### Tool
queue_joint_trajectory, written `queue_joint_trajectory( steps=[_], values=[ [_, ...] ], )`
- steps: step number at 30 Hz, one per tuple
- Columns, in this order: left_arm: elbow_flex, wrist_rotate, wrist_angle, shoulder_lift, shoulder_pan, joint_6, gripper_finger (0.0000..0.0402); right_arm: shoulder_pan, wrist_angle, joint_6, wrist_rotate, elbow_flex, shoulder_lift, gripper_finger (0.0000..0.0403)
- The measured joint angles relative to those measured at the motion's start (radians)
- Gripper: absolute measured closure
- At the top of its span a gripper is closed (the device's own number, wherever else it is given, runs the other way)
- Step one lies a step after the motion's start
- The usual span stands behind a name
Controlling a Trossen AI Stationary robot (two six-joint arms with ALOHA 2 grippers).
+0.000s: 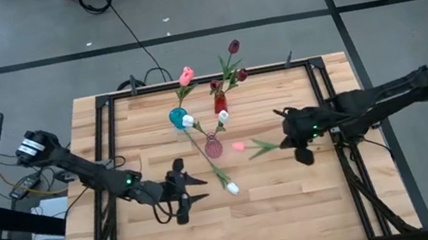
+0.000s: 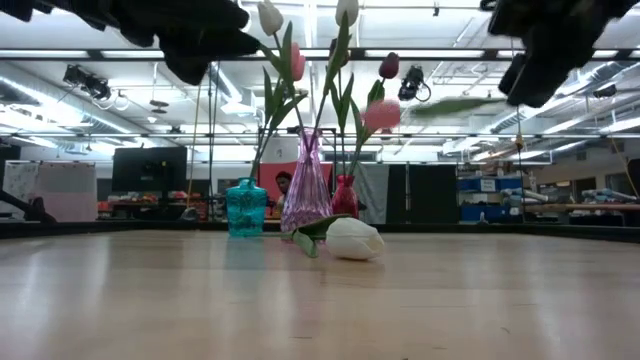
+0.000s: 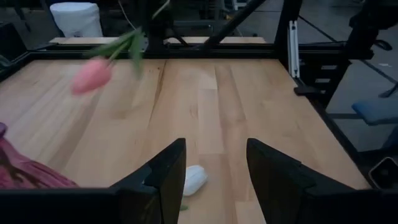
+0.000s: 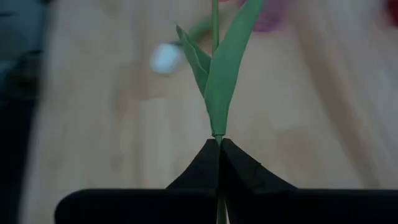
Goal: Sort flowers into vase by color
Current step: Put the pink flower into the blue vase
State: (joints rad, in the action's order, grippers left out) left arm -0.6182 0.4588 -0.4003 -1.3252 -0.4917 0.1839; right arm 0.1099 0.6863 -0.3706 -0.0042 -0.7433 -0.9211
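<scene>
1. Two arms hang over a light wooden desk (image 1: 280,205) in a black frame, on grey floor with cables.
2. The right gripper (image 4: 219,149) has its jaws clamped on a pink tulip (image 1: 238,145) by the stem, the head lifted off the desk, pointing toward the vases.
3. The left gripper (image 3: 214,171) has its jaws partly open; a white tulip (image 3: 194,179) lies on the desk just ahead of them.
4. Teal vase (image 1: 178,118), purple vase (image 1: 213,145) and red vase (image 1: 219,102) hold other tulips.
5. Behind: ceiling lights, shelving, a seated person (image 2: 284,184).
</scene>
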Motion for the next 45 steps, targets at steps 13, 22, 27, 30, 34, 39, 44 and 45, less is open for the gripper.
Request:
queue_joint_trajectory(
  steps=[13,22,27,30,34,39,44,45],
  values=[
    [-0.003,0.016,-0.144,-0.050,0.059,-0.075,0.0227,0.060,-0.506,0.204,-0.013,0.000,-0.030,0.0388],
    [-0.002,0.022,-0.196,-0.050,0.073,-0.132,0.0227,0.052,-0.922,0.353,0.039,-0.001,-0.242,0.0387],
    [-0.002,0.026,-0.244,-0.050,0.108,-0.131,0.0227,0.031,-1.169,0.393,0.040,-0.001,-0.373,0.0387],
    [-0.002,0.026,-0.260,-0.052,0.126,-0.128,0.0227,0.017,-1.286,0.418,0.038,-0.001,-0.421,0.0387],
    [-0.002,0.008,-0.319,-0.075,0.144,-0.121,0.0227,0.004,-1.392,0.435,0.038,-0.002,-0.470,0.0387],
    [-0.010,-0.014,-0.465,-0.140,0.163,-0.135,0.0227,0.005,-1.534,0.437,0.019,-0.002,-0.551,0.0387],
    [-0.087,-0.018,-0.424,-0.186,0.177,-0.203,0.0227,0.008,-1.622,0.419,-0.003,-0.002,-0.600,0.0387],
    [-0.105,-0.018,-0.400,-0.188,0.179,-0.212,0.0227,0.008,-1.622,0.416,-0.011,-0.002,-0.601,0.0387]
  ],
)
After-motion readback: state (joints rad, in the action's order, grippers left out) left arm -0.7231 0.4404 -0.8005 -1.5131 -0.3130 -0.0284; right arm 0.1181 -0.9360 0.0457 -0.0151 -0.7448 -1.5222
